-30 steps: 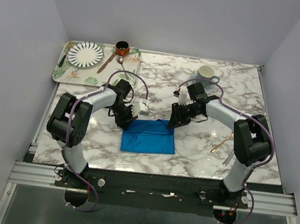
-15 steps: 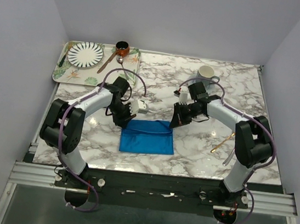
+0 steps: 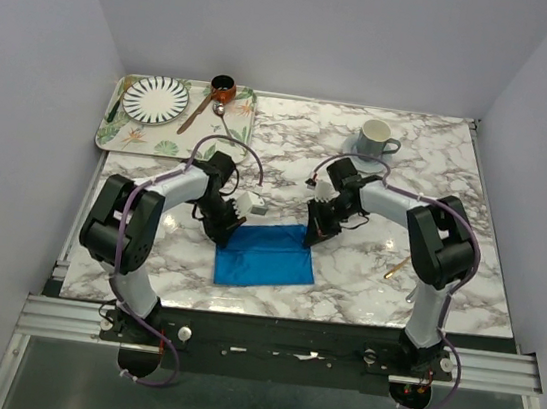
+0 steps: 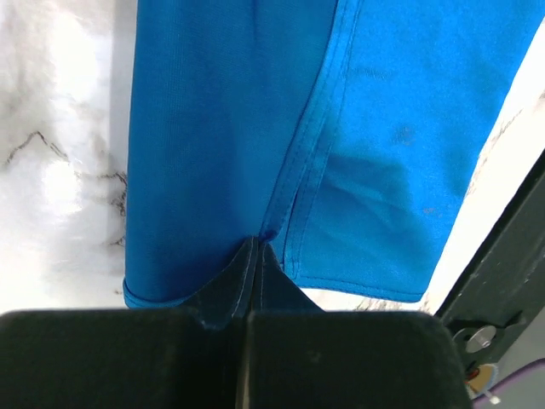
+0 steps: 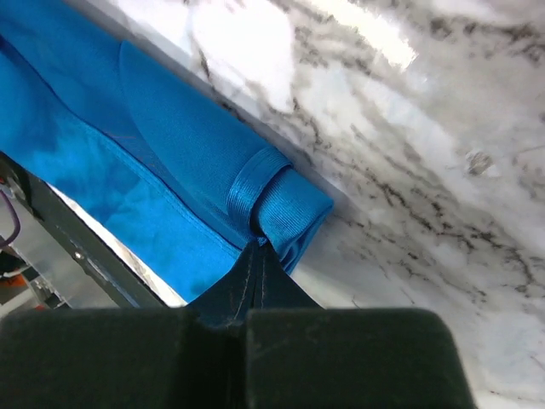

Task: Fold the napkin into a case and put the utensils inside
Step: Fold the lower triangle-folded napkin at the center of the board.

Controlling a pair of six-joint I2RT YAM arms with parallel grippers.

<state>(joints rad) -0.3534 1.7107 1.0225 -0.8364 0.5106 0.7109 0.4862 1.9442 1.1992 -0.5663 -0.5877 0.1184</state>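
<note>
Left gripper (image 4: 255,249): jaws pressed flat together on a hem of the bright royal-blue cloth napkin (image 4: 375,153); no gap at the tips in the left wrist view, so it was gripping cloth, not clenched on nothing. Right gripper (image 5: 258,249): likewise clamped, nipping a rolled, doubled edge of the same napkin in the right wrist view.

Key relation, from the top view: the two grippers sat partway down the napkin's left and right sides, at the ends of the hem across its middle; the rest of the cloth spread from both of them both toward the arm bases and away from them, flat on the white, grey-veined marble table (image 3: 293,132). Long axis ran left to right, roughly along the line joining the grippers, slightly skewed; neither arm was nearer, as each held its own side. Judgement: any further fold would turn on carrying that held middle hem toward the near edge, both arms moving together.

Pose: both forearms reached inward and down; wrists pitched low over the marble; elbows splayed outward.

Utensils: a slim gold-coloured spoon (image 3: 395,270) lay on the marble well apart to the right of the napkin, beside the right arm and nearer that arm; its silver partner was not clearly made out. Judgement: nothing sat inside the cloth — case not yet formed.
</note>
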